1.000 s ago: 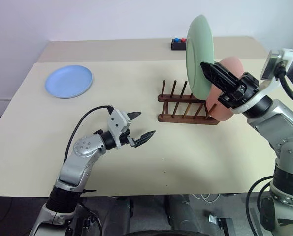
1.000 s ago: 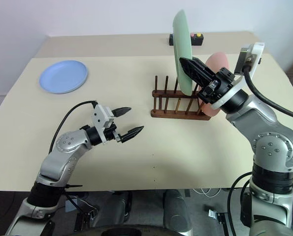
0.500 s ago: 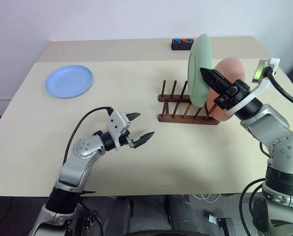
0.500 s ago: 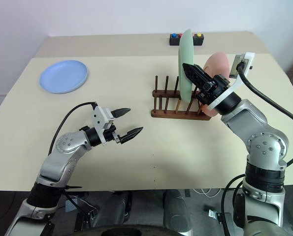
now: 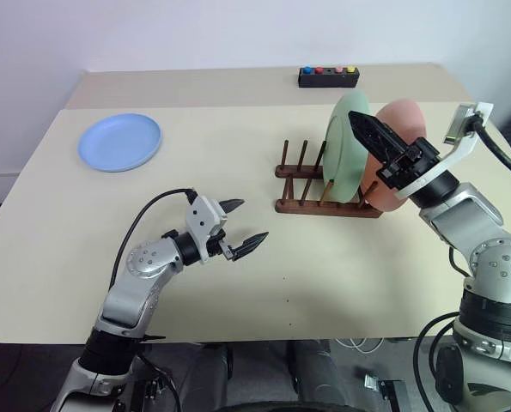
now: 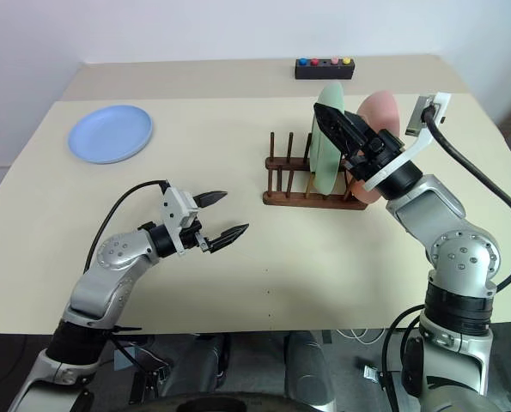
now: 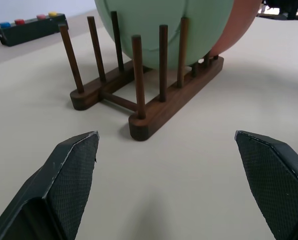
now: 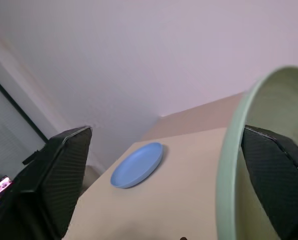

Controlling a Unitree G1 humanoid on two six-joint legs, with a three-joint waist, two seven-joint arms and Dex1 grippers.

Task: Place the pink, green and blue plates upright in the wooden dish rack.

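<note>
Blue plate lies flat toward the desk's far-left corner, nearer the left gripper.

Green plate (image 5: 348, 148) and pink plate (image 5: 398, 137) stand in the wooden dish rack (image 5: 311, 190); blue plate (image 5: 119, 142) lies beyond the empty, spread left gripper (image 5: 246, 224); right gripper (image 8: 164, 165) is released, straddling the green rim.

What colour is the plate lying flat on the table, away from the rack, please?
Light blue. The blue plate shows best in the left eye view, near the table's far left corner.

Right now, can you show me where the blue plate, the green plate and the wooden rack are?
blue plate (image 5: 119, 142), left eye view, middle of its top face.
green plate (image 5: 344, 150), left eye view, its front face.
wooden rack (image 7: 174, 102), left wrist view, near rail.
</note>
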